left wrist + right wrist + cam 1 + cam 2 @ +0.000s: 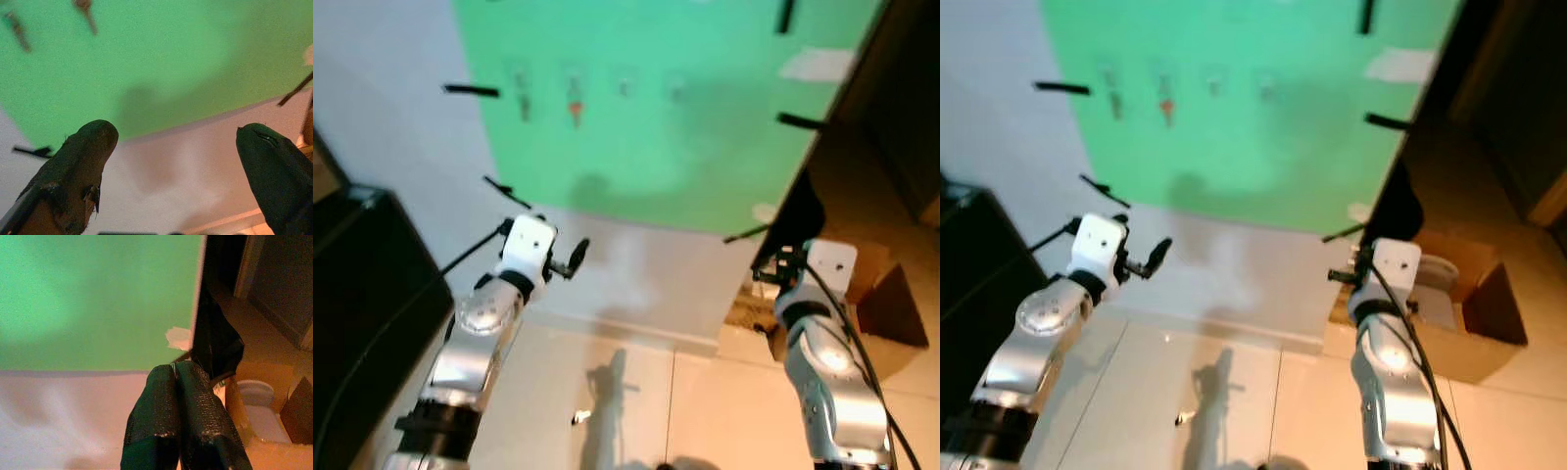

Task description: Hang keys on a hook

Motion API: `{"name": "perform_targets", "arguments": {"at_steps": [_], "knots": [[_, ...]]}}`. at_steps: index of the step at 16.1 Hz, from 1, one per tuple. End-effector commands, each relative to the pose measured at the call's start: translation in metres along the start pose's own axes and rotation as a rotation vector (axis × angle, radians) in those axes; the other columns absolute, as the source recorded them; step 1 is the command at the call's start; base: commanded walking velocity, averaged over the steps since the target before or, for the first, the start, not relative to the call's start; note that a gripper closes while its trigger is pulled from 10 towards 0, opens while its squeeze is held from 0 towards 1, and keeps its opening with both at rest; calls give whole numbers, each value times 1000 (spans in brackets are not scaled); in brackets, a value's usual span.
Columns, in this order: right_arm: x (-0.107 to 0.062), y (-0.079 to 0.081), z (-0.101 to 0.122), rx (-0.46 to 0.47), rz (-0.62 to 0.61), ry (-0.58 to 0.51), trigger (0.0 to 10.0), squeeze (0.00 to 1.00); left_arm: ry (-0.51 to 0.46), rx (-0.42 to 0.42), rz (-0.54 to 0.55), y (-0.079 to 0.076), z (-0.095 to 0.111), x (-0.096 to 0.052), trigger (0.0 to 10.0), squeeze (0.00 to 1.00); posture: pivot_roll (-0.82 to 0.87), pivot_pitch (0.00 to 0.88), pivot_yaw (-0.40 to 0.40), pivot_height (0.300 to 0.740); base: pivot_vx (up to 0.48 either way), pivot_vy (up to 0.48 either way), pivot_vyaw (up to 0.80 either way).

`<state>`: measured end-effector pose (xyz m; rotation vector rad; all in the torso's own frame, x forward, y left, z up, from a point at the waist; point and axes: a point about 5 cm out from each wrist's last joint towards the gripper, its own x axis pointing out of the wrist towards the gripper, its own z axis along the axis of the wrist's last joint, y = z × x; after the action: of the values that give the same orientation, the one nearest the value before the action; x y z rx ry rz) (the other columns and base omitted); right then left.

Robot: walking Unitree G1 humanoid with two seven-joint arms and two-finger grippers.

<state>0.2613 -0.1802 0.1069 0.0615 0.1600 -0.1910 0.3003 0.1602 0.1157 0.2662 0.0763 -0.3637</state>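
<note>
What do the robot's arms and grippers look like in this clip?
Both arms are silver metal with rounded joint housings and black bands low on the forearms. Each wrist carries a white boxy block. A black cable runs along the right arm. The left gripper and right gripper have long black, rounded fingers with a textured, slightly scuffed surface.

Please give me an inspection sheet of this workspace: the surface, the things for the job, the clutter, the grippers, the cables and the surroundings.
Surface: green panel on a white wall; pale tiled floor below.
Job's things: row of small hooks high on the panel; two at the left carry small hanging items, blurred, possibly keys.
Clutter: small object on the floor, too small to identify.
Grippers: left gripper open, holding nothing, aimed at the panel's lower edge. Right gripper shut, nothing visible between its fingers.
Cables: black cable along the right arm.
Surroundings: cardboard box at right; dark furniture at left.
</note>
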Motion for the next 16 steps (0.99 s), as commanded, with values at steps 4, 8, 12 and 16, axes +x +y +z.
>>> {"name": "perform_targets", "arguments": {"at_steps": [4, 8, 12, 16], "knots": [[4, 12, 9, -22, 78, -62, 10000, 0, -26, 16, -18, 5, 11, 3, 10000, 145, -25, 0, 5, 740, 278, 0, 0], [6, 24, 10, -26, 137, -71, 10000, 0, -32, 48, -52, 5, 15, 2, 10000, 149, -21, 0, 15, 740, 297, 0, 0], [8, 33, 12, 3, 215, -79, 10000, 0, -37, 47, -58, 6, 17, 4, 10000, 153, -25, 0, 24, 740, 316, 0, 0], [8, 42, 15, -35, 280, -87, 10000, 0, -44, 45, -69, 3, 19, 4, 10000, 153, -31, 0, 23, 740, 322, 0, 600]]}}
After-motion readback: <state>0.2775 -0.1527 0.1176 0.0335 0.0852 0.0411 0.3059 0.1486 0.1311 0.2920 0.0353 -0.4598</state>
